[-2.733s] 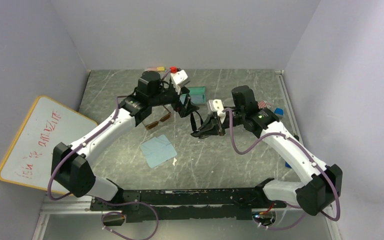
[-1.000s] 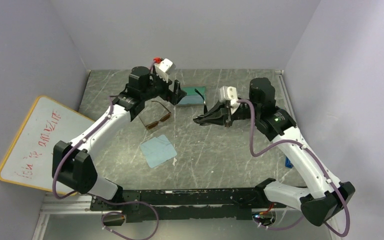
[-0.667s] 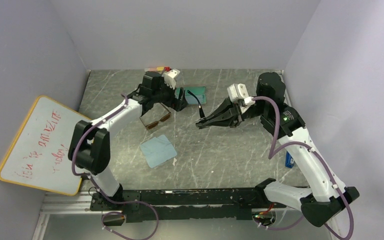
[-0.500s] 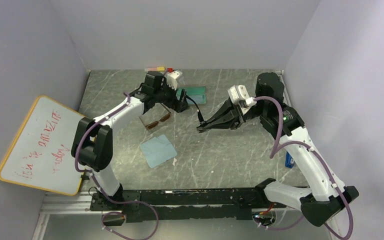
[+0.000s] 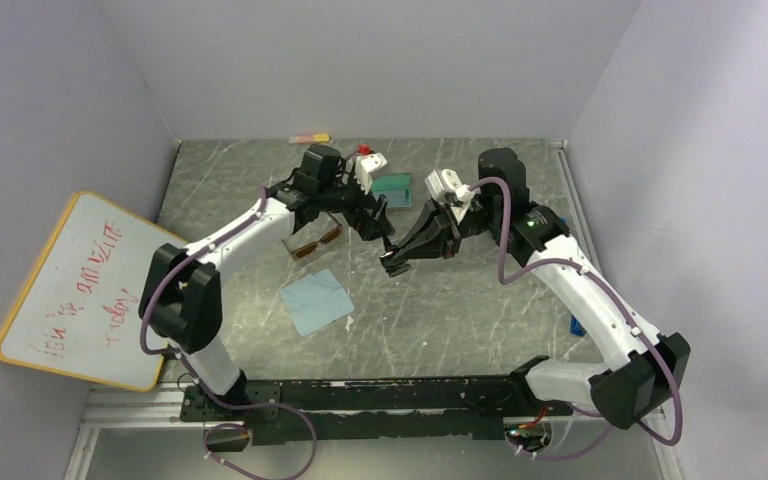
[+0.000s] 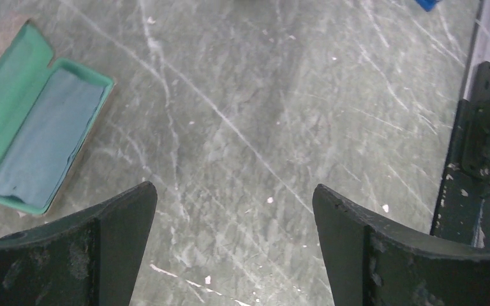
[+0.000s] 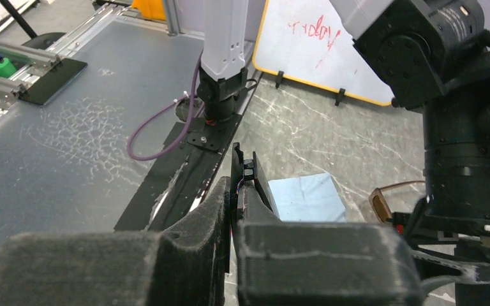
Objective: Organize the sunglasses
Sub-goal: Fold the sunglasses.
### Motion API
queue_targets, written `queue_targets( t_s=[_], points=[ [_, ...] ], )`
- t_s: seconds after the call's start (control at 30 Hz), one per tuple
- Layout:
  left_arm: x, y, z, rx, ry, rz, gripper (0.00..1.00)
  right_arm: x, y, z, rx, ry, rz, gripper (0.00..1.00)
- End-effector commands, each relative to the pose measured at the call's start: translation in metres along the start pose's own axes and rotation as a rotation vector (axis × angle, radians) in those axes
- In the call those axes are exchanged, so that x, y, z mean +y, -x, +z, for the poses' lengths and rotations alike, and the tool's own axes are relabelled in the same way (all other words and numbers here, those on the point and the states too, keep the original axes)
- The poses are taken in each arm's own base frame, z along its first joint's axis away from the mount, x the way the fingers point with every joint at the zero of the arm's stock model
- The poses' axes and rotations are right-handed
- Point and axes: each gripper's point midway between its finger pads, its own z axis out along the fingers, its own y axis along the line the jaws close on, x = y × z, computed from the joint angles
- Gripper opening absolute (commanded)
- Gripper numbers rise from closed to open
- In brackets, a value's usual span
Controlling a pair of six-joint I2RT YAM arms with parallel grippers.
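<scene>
the black-framed sunglasses sit clamped between the closed fingers of the right gripper, above the table. in the right wrist view only a thin black edge of them shows, standing up between the fingertips. the left gripper hangs just beside the right one, nearly tip to tip, its fingers spread wide with only bare table between them. the thin-framed amber sunglasses lie on the table behind the left gripper, under its forearm. a light-blue cloth lies flat on the near side of that pair, apart from it. an open green-lined case with a blue cloth inside lies off to one side of the left fingers. a whiteboard leans well away on the left arm's outer side.
</scene>
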Motion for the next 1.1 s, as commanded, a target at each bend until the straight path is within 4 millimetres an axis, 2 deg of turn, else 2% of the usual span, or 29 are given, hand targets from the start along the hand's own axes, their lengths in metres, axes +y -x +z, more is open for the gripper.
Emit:
queue_targets(
  t_s=[0.0, 0.1, 0.23, 0.4, 0.57, 0.63, 0.7, 0.8, 0.9, 0.97, 1.07],
  points=[
    [-0.046, 0.036, -0.023, -0.086, -0.109, 0.173, 0.97, -0.014, 0.008, 0.000, -0.005, -0.026, -0.088, 0.00],
    [-0.059, 0.038, -0.028, -0.093, -0.129, 0.217, 0.97, -0.025, 0.006, 0.001, 0.001, -0.062, -0.076, 0.00],
    [-0.067, 0.042, -0.031, -0.096, -0.092, 0.271, 0.97, -0.048, 0.002, 0.001, 0.010, -0.143, -0.022, 0.00],
    [-0.067, 0.040, -0.030, -0.086, -0.054, 0.299, 0.97, -0.066, -0.002, 0.001, 0.014, -0.210, 0.013, 0.00],
    [-0.066, 0.041, -0.030, -0.090, -0.018, 0.321, 0.97, -0.071, -0.003, 0.000, 0.017, -0.229, 0.025, 0.00],
    [-0.050, 0.048, -0.033, -0.102, 0.080, 0.298, 0.97, -0.068, -0.003, 0.000, 0.025, -0.222, 0.028, 0.00],
    [-0.023, 0.058, -0.040, -0.128, 0.228, 0.250, 0.97, -0.065, 0.000, -0.003, 0.039, -0.237, 0.012, 0.00],
    [0.027, 0.067, -0.063, -0.168, 0.422, 0.141, 0.97, -0.068, 0.000, -0.012, 0.081, -0.318, -0.036, 0.00],
    [0.062, 0.070, -0.089, -0.230, 0.498, 0.026, 0.97, -0.077, -0.008, -0.024, 0.140, -0.424, -0.079, 0.00],
    [0.071, 0.070, -0.098, -0.250, 0.522, 0.014, 0.97, -0.087, -0.019, -0.032, 0.192, -0.497, -0.094, 0.00],
    [0.072, 0.070, -0.104, -0.257, 0.529, 0.027, 0.97, -0.110, -0.045, -0.047, 0.296, -0.604, -0.100, 0.00]
  ],
)
